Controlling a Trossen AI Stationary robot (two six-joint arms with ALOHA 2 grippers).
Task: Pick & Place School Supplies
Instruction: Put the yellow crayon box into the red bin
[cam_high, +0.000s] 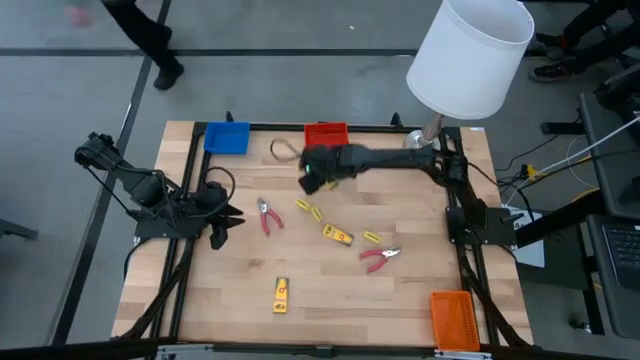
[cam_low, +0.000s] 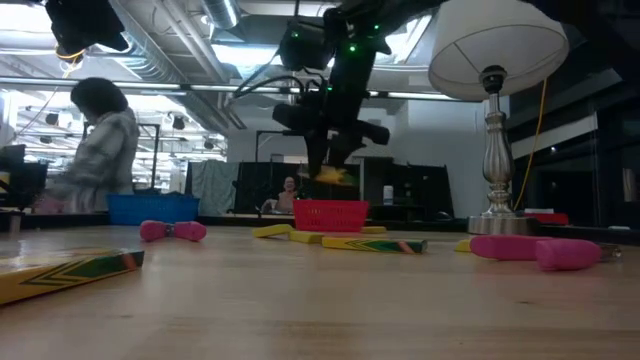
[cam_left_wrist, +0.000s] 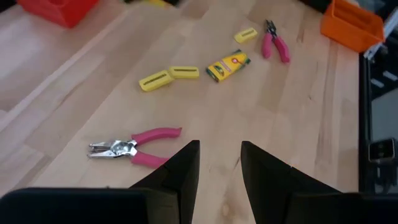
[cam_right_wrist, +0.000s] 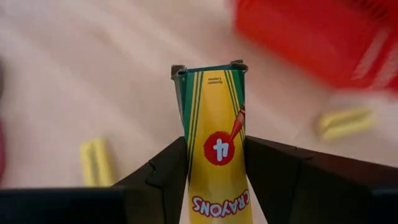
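Observation:
My right gripper (cam_high: 318, 182) reaches in from the right and hangs in the air just near of the red tray (cam_high: 325, 133), shut on a yellow crayon packet (cam_right_wrist: 214, 106). In the low view the right gripper (cam_low: 330, 150) and the packet (cam_low: 335, 175) are above the red tray (cam_low: 330, 213). My left gripper (cam_high: 222, 228) waits open, high at the table's left, with a pink-handled plier tool (cam_left_wrist: 134, 146) ahead of it. Lying flat on the table are two crayon packets (cam_high: 337, 234) (cam_high: 281, 295), short yellow sticks (cam_high: 308, 208) (cam_high: 371, 237) and a second plier tool (cam_high: 380, 257). My right gripper pinches the crayon packet between its two fingers, one on each long side edge, at the half nearest the wrist (cam_right_wrist: 217, 171). The packet lies along the fingers and its flap end (cam_right_wrist: 208, 70) sticks out past the fingertips. It is lifted clear of the table and hangs below the downward-pointing gripper.
A blue tray (cam_high: 227, 137) sits at the far left, an orange tray (cam_high: 453, 320) at the near right corner. A white-shaded lamp (cam_high: 470, 55) stands at the far right, over the right arm's base. Bare wood lies along the near edge. A person (cam_low: 95, 140) is beyond the table.

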